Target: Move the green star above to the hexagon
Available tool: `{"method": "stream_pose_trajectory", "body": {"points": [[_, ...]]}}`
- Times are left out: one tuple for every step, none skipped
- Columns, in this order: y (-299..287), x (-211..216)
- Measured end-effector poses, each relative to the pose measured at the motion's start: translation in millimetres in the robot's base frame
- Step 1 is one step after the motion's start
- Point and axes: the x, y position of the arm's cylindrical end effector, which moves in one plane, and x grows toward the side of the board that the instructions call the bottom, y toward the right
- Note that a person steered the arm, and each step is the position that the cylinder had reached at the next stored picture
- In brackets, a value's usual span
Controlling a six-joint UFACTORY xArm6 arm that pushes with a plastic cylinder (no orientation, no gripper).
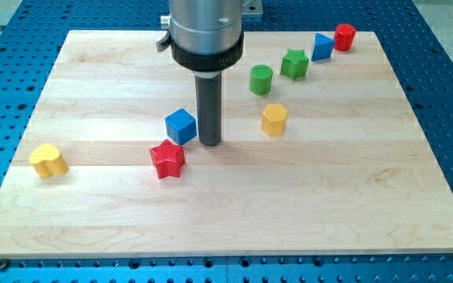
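Observation:
The green star (295,64) lies near the view's top right, between a green cylinder (261,79) on its left and a blue block (322,46) on its right. The yellow hexagon (274,119) lies below the green cylinder, near the board's middle. My tip (210,142) rests on the board just right of a blue cube (181,126), left of the hexagon and well below-left of the green star. It touches neither the star nor the hexagon.
A red star (167,159) lies below the blue cube. A yellow heart (48,160) sits at the view's left. A red cylinder (344,36) stands at the top right corner. The wooden board (368,181) rests on a blue perforated table.

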Motion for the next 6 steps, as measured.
{"method": "stream_pose_trajectory", "body": {"points": [[28,-29],[108,-39],[129,-9],[133,33],[177,-4],[194,-7]]}}
